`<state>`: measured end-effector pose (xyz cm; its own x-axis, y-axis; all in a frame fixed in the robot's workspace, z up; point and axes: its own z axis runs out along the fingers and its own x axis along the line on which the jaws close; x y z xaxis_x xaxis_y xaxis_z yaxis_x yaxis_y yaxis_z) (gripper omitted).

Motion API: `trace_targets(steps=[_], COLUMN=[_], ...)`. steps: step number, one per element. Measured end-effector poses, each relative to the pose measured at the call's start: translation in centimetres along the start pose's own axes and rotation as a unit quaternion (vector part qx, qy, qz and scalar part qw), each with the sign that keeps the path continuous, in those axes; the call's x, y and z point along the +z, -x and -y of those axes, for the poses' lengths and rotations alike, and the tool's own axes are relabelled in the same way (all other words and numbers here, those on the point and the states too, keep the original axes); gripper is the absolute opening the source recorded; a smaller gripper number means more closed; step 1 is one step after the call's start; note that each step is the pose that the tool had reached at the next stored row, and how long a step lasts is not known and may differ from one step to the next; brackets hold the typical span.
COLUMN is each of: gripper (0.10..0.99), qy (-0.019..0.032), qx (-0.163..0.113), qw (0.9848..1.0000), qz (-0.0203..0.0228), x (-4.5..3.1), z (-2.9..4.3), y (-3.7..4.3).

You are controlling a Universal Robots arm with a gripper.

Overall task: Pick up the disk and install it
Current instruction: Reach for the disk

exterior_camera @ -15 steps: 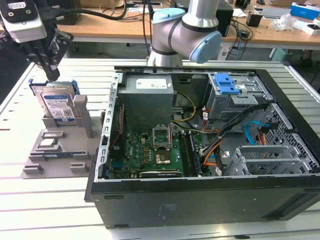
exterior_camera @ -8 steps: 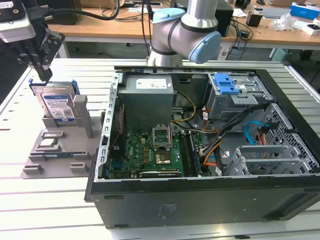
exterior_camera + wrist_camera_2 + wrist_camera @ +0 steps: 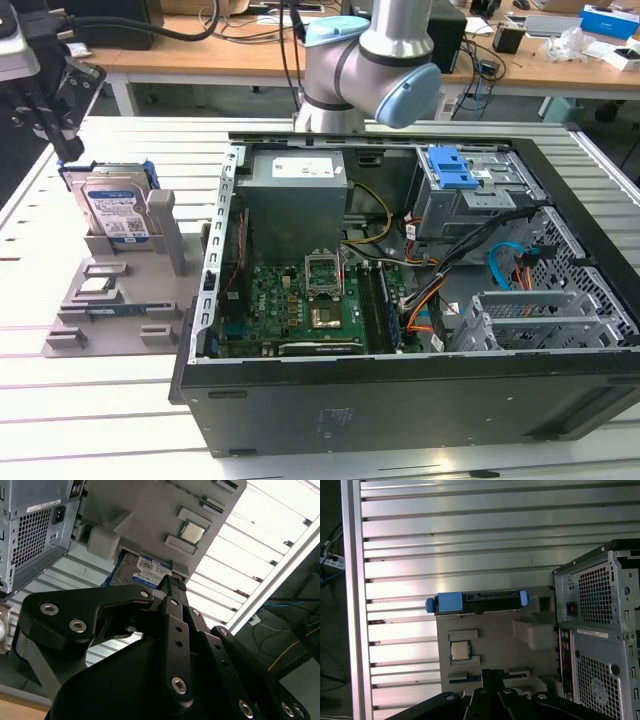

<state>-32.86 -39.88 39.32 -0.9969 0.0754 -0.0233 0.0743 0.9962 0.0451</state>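
The black linkage of the gripper (image 3: 172, 582) is lying closest to the lens in the second wrist view, and I am reading its fingers as clenched tip to tip with nothing between them; the first wrist view is showing the same closed tips. In the exterior view the gripper (image 3: 68, 150) is hanging just above the upper corner of the disk (image 3: 115, 210), on the exterior view's left, and I cannot tell whether it is touching the blue carrier frame. The disk is standing upright on edge in a slot of the grey fixture (image 3: 120, 300), label facing the camera. In the first wrist view I am seeing the disk (image 3: 480, 601) edge-on, with the blue frame showing at both ends, at the far end of the fixture (image 3: 495, 640). A small square chip (image 3: 97, 286) is sitting in a recess of the same fixture, near the disk and apart from it. The fixture is resting on the slatted metal worktop (image 3: 100, 420), just beside the open computer case (image 3: 400, 400), which is lying on its side on the exterior view's right. Inside the case, the green motherboard (image 3: 290, 300) is facing up, and a grey metal cage (image 3: 470, 205) is carrying a blue latch (image 3: 452, 168) on its top. The arm (image 3: 370, 60) is standing behind the case.
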Motion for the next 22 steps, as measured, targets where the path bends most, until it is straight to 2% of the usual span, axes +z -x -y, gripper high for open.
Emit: trace_targets(steps=[5, 7, 12, 16, 18, 22], gripper=[0.106, 0.106, 0.106, 0.106, 0.106, 0.106], qy=[0.0000, 0.0000, 0.0000, 0.0000, 0.0000, 0.0000], qx=[0.000, 0.000, 0.000, 0.000, 0.000, 0.000], qw=[1.0000, 1.0000, 1.0000, 1.0000, 1.0000, 1.0000], qz=[0.0000, 0.0000, 0.0000, 0.0000, 0.0000, 0.0000], x=[-0.04, -0.05, -0.10, -0.11, -0.13, -0.13], z=[0.11, 0.14, 0.26, 0.32, 0.37, 0.32], y=[-1.48, -1.83, -3.52, -4.21, -4.90, -5.49])
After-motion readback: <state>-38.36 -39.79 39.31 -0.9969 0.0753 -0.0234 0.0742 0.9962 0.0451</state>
